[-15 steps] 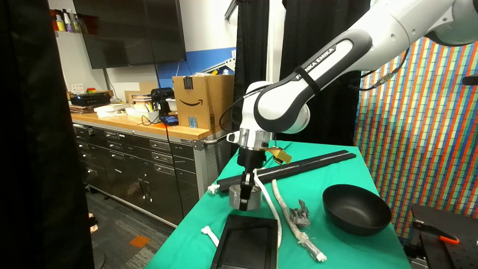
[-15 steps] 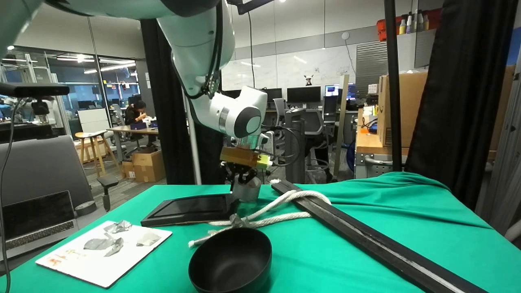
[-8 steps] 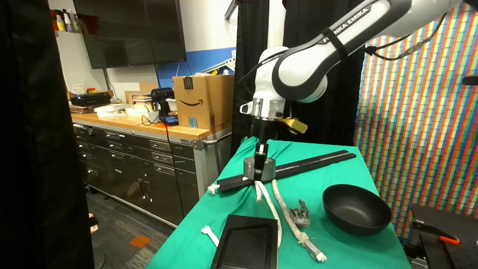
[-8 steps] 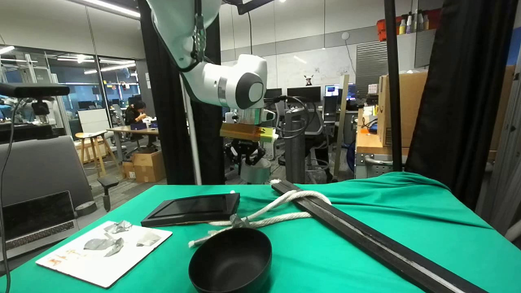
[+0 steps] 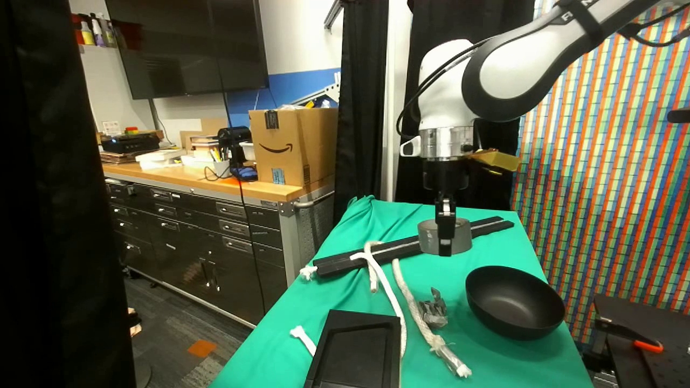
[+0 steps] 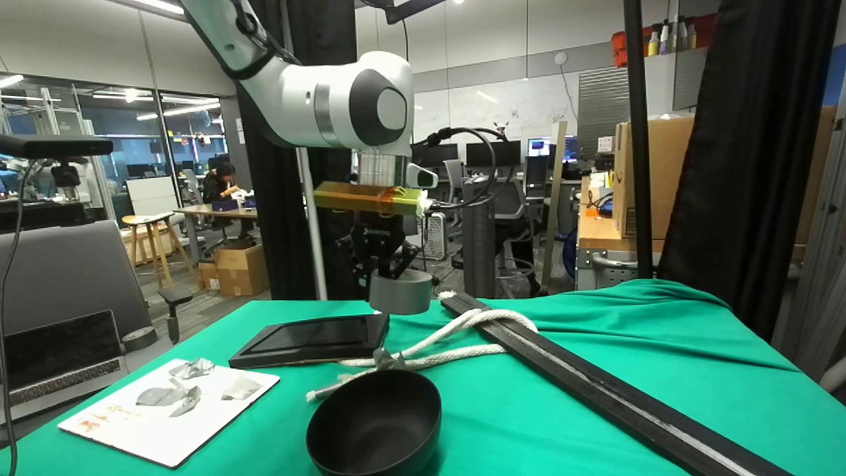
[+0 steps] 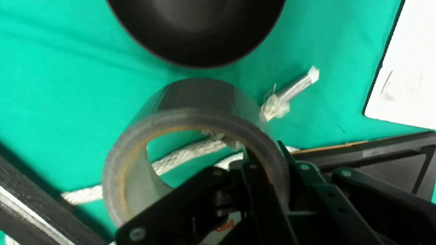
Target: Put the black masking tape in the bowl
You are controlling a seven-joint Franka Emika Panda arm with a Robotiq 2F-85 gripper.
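Readable marks
The cardboard box (image 5: 294, 148), far left, bears a smile arrow (image 5: 276, 148); the robot arm (image 5: 509, 70), right, an F (image 5: 566, 16); a white label (image 7: 223, 228) by the gripper (image 7: 265, 151), apparently a red "3M".

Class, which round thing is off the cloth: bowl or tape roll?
The grey tape roll, held up by the gripper; the black bowl rests on the green cloth.

I log bowl (image 5: 515, 302) as smooth, matt; tape roll (image 7: 197, 95), faintly glossy on its outer wall; rope (image 6: 456, 357), rough braided fibre; table cover (image 6: 529, 423), matt creased cloth.
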